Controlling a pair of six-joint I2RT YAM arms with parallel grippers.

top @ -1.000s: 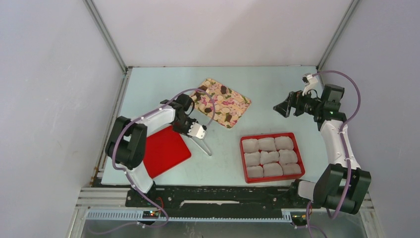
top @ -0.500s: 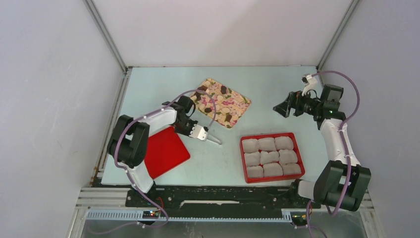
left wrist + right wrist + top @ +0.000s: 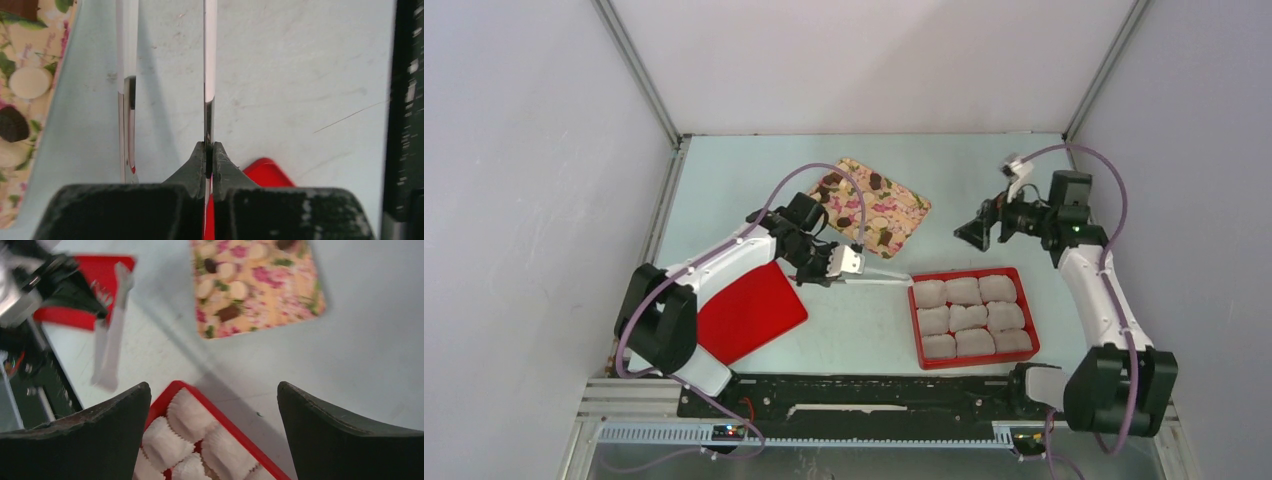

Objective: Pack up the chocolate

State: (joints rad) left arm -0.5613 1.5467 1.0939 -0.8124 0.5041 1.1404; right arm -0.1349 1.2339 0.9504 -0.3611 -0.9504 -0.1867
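Observation:
The chocolate, dark [image 3: 876, 181] and pale lumps, lies on the floral tray [image 3: 904, 205] at the back middle. My left gripper [image 3: 849, 262] is shut on one arm of white-and-metal tongs [image 3: 884, 277], whose tips point right and end close to the red box [image 3: 969, 271]. In the left wrist view the gripper [image 3: 207, 150] clamps the right tong arm [image 3: 210, 75]; the other arm [image 3: 126, 75] stands apart, nothing between them. A pale chocolate [image 3: 29, 82] and a dark one [image 3: 11, 124] show at the left. My right gripper [image 3: 972, 232] is open and empty, held above the table right of the tray.
The red box holds several crinkled white paper cups [image 3: 964, 315]; they also show in the right wrist view [image 3: 192, 415]. A flat red lid [image 3: 749, 310] lies at the left front under the left arm. The table's walls stand close on both sides.
My left arm has swung the tongs from pointing toward the front to pointing right, at the red box. My right gripper has moved a little left, toward the tray.

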